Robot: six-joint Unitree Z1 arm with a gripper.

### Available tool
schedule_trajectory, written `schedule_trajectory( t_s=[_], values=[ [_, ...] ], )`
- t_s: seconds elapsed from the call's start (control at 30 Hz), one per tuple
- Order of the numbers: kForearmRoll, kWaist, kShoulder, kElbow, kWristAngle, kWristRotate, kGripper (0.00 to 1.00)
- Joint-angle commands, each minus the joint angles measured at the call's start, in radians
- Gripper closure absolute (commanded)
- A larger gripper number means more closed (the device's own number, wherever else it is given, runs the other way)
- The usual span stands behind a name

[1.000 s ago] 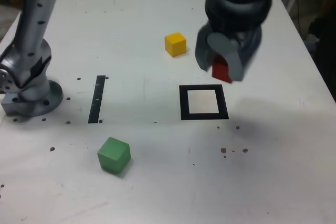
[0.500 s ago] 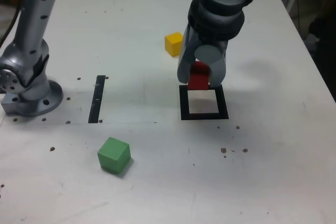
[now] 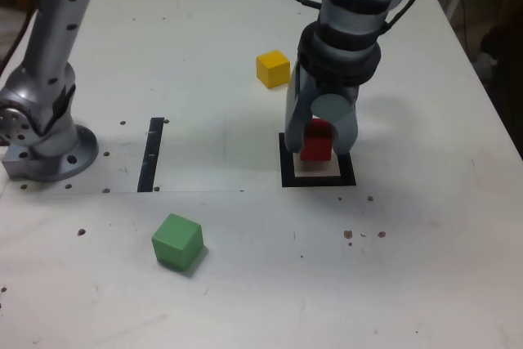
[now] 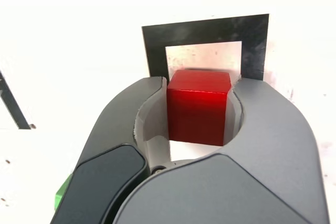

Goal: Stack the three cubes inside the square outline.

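Gripper (image 3: pixel 317 143) of mine is clamped on the red cube (image 3: pixel 315 140), one jaw on each side. A sec ago I had it up high, off to the ext. view's right of the square outline (image 3: pixel 285 161). Half a sec ago it was at the far edge. Now it's come down low, right over the pale middle. In the wrist view the red cube (image 4: pixel 198 106) sits w/ the black frame (image 4: pixel 206 27) showing past it, so it looks lined up OK. Can't tell if it touches the desk (image 3: pixel 245 284) yet.

Going left to right in the ext. view: my arm's base (image 3: pixel 41 132) is far left. Then the thin black strip (image 3: pixel 151 154). Then the green cube (image 3: pixel 176 241), near the front, well apart from the square. Then the yellow cube (image 3: pixel 273 68), farther back, near the square but not touching. Neither has moved. Then me, w/ the red one.

I think step 1 is almost done. Next I'd set it down & let go. Two more cubes left to stack.
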Motion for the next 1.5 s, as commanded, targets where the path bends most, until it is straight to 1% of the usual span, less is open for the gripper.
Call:
schedule_trajectory(
  t_s=[0.0,0.13,0.2,0.23,0.27,0.3,0.43,0.47,0.53,0.73,0.83,0.93,0.97,1.03,1.17,1.3,1.47],
  values=[
    [-0.007,0.004,0.012,0.005,-0.001,-0.002,0.74],
    [-0.014,0.006,0.019,0.010,-0.002,-0.002,0.71],
    [-0.015,0.007,0.020,0.012,-0.001,-0.002,0.66],
    [-0.015,0.007,0.021,0.012,0.000,-0.002,0.63],
    [-0.014,0.007,0.021,0.012,0.000,-0.002,0.57],
    [-0.012,0.007,0.021,0.011,0.001,-0.002,0.49],
    [-0.001,0.007,0.018,0.006,0.000,0.000,0.21],
    [0.002,0.007,0.017,0.006,-0.001,0.000,0.17],
    [0.007,0.007,0.016,0.006,-0.002,0.000,0.11],
    [0.031,0.007,0.000,0.008,0.004,-0.005,0.08],
    [0.083,0.016,-0.044,0.006,0.025,-0.005,0.07],
    [0.141,0.050,-0.111,0.010,0.057,0.005,0.07],
    [0.159,0.077,-0.139,0.016,0.071,0.011,0.06],
    [0.174,0.128,-0.173,0.026,0.085,0.022,0.06],
    [0.179,0.251,-0.202,0.035,0.098,0.036,0.05],
    [0.159,0.368,-0.187,0.025,0.100,0.035,0.05],
    [0.115,0.477,-0.136,0.007,0.075,0.026,0.05]
  ],
)
